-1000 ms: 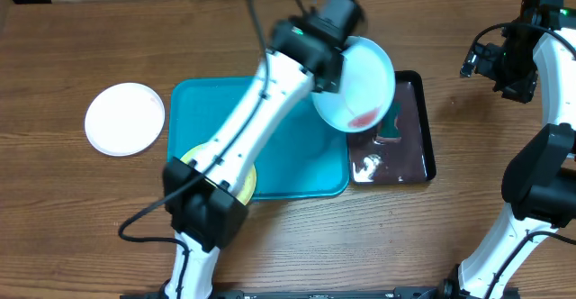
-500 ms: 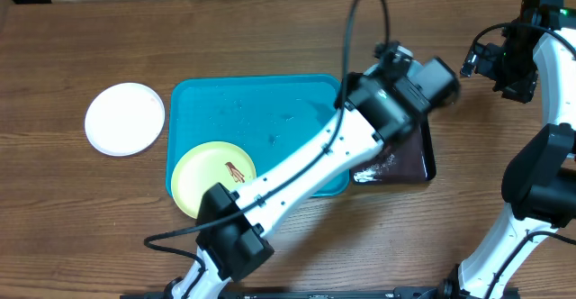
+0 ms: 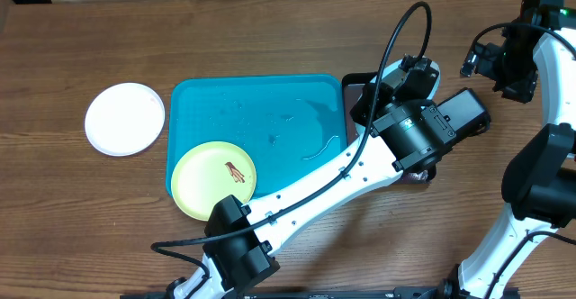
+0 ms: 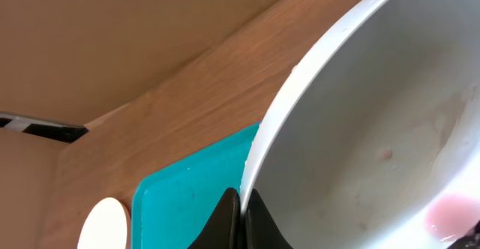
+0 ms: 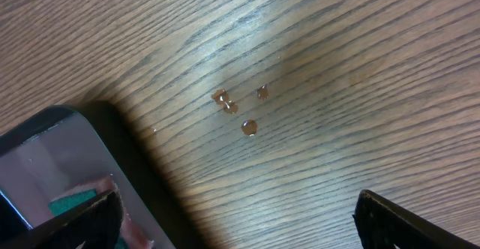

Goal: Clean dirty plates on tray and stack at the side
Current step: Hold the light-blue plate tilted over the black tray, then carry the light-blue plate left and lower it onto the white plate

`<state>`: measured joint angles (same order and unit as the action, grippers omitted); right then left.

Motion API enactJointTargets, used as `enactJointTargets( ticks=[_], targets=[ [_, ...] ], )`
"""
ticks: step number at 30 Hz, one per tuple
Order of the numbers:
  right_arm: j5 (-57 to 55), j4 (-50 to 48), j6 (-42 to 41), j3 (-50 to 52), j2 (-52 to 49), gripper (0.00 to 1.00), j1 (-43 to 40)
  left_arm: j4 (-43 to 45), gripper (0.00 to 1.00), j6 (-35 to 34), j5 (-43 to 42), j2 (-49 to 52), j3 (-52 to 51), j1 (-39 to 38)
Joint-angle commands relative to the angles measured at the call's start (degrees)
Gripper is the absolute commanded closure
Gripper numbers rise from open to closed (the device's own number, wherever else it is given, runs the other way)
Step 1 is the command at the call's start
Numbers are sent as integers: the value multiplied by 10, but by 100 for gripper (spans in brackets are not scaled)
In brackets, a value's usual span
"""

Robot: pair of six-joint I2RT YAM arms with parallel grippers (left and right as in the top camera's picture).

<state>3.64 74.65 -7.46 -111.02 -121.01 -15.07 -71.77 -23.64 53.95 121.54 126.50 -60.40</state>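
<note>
My left gripper (image 4: 241,213) is shut on the rim of the pale mint plate (image 4: 375,121), which is tilted on edge and has a pink smear at its lower right. In the overhead view the left wrist (image 3: 409,110) hangs over the black tray (image 3: 353,86) and hides that plate. The yellow-green plate (image 3: 213,180), with a small brown smear, lies in the near left corner of the turquoise tray (image 3: 270,110). The white plate (image 3: 125,119) lies on the table left of the tray. My right gripper (image 5: 240,226) is open and empty above bare wood at the far right (image 3: 508,65).
The black tray's corner (image 5: 45,151) shows in the right wrist view, with something teal (image 5: 71,200) in it. Several small brown drops (image 5: 240,110) lie on the wood beside it. The tray (image 4: 187,196) and white plate (image 4: 105,223) also show in the left wrist view.
My left arm has swung right with the mint plate, from the tray's far right corner to over the black tray. The yellow-green plate is now uncovered. The right arm has not moved.
</note>
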Motion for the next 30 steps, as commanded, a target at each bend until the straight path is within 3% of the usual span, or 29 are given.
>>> enactJointTargets(
  ticks=[1, 19, 24, 30],
  targets=[
    [3, -1, 0, -11, 21, 0, -2, 5, 96, -9, 30, -1, 16, -2],
    [3, -1, 0, -11, 21, 0, -2, 5, 96, -21, 4, -1, 16, 0],
    [3, -1, 0, -11, 21, 0, -2, 5, 96, -51, -139, -1, 15, 35],
    [3, -1, 0, -11, 21, 0, -2, 4, 96, -45, -409, -1, 15, 141]
  ],
)
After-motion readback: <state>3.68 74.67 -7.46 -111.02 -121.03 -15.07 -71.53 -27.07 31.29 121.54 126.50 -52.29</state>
